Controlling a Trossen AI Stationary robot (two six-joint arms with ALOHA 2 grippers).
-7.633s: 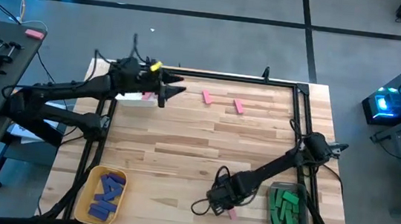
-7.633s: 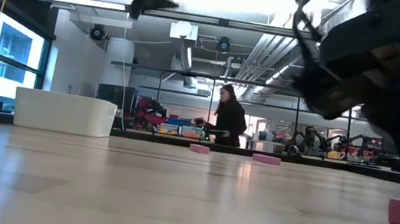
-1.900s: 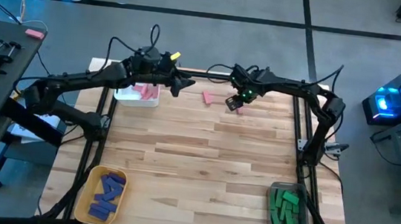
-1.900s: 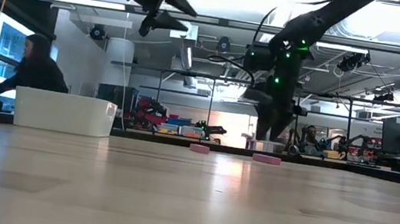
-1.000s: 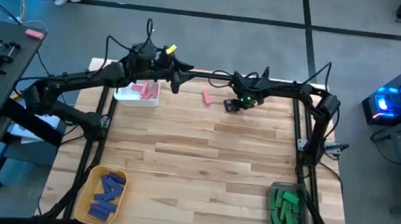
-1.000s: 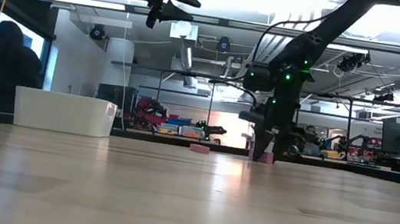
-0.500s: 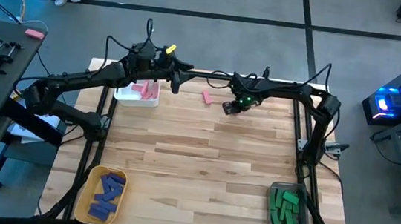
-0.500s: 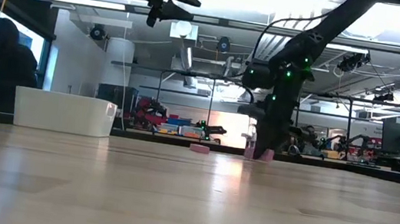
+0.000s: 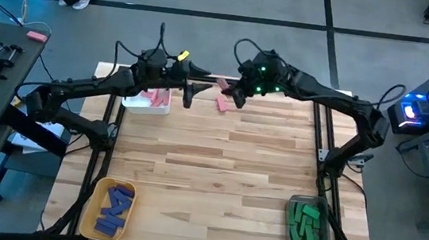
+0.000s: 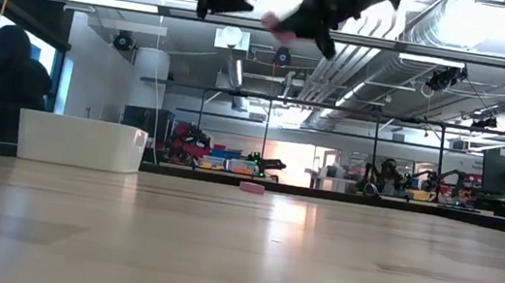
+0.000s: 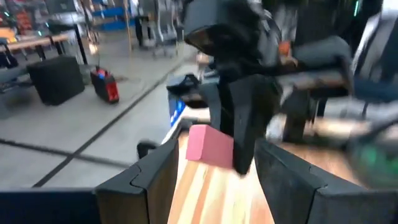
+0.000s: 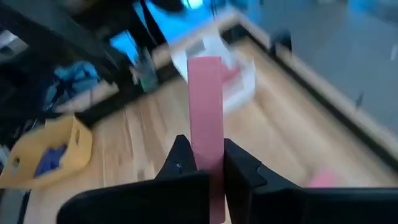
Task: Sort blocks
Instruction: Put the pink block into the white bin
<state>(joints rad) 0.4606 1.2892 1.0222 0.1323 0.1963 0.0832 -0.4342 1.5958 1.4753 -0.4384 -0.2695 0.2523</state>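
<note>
My right gripper is high above the table's far edge, shut on a pink block. In the low view the block is well above the table. My left gripper is open at the same height, just left of the right one, with nothing between its fingers. In the left wrist view the held block is close in front of it. A second pink block lies flat on the table below. Beside it stands the white bin, which holds pink blocks. My right gripper pinches the pink block near one end, one finger on each long narrow side. The fingers lie along the block. Most of it sticks out beyond the fingertips, toward the table's left. It is lifted clear, high above the table.
A yellow bin with blue blocks stands at the near left. A clear bin with green blocks stands at the near right. The black frame rail runs along the far edge. A person stands beyond the table on the left.
My right gripper has taken hold of the pink block at the far side. It has lifted the block high off the table and carried it left toward my left gripper, turning as it rose. My left gripper has rolled a little in place.
</note>
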